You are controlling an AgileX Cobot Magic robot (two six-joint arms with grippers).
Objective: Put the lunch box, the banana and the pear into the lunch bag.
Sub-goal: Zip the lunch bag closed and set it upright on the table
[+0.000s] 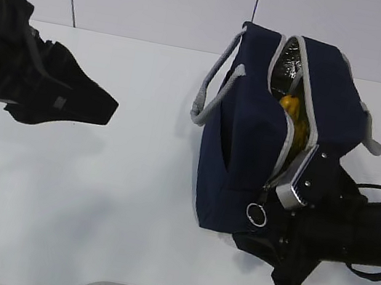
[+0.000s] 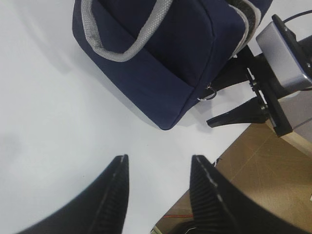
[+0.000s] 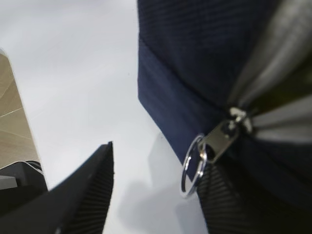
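The navy lunch bag (image 1: pixel 249 145) stands right of centre with its grey zipper parted along the top and foil lining showing. Yellow fruit (image 1: pixel 291 108) lies inside; I cannot tell banana from pear. The lunch box is hidden. My right gripper (image 1: pixel 263 233) is at the bag's near end, open. In the right wrist view the right gripper (image 3: pixel 156 161) has the zipper's metal pull ring (image 3: pixel 192 165) hanging just inside its right finger. My left gripper (image 1: pixel 104 107) hovers over the table far left of the lunch bag (image 2: pixel 161 53); in its wrist view the left gripper (image 2: pixel 159 158) is open, holding nothing.
The white table (image 1: pixel 92 199) carries only the bag. Grey handles (image 1: pixel 210 94) arch off the bag's left and right sides. The table's front edge (image 2: pixel 204 180) runs close under the left gripper, with brown floor beyond. The right arm's cable (image 1: pixel 374 272) trails off to the right.
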